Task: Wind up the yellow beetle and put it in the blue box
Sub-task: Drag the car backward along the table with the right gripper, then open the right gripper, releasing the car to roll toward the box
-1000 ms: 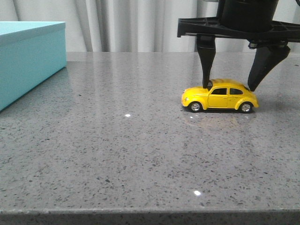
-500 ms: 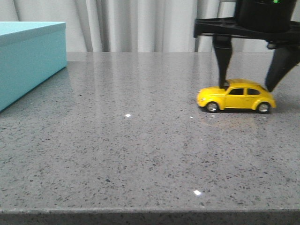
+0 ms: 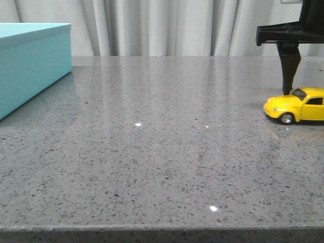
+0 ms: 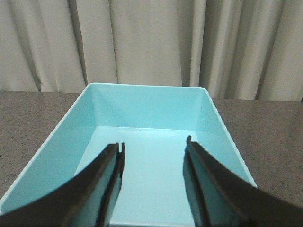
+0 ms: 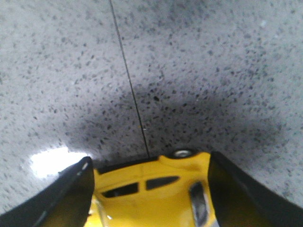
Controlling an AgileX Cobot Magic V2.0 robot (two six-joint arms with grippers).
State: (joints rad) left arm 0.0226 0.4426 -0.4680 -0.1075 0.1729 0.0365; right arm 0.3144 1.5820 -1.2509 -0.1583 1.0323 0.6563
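Carried rightward along the bench [image 3: 152, 152] since a second ago: right tool [image 5: 149, 189] and yellow beetle [image 3: 296, 107] together, now cut off by the frame's right edge. Fingers pressed against both ends of the car, pinching it, wheels down on the speckled grey stone. One dark finger [image 3: 289, 68] visible from the front, tip at the windscreen. Elsewhere, left tool [image 4: 154, 182] part open, gripping nothing, poised above the open blue box [image 4: 142, 101]. Box far off to the left of the right tool, against pale curtains [image 3: 162, 25].
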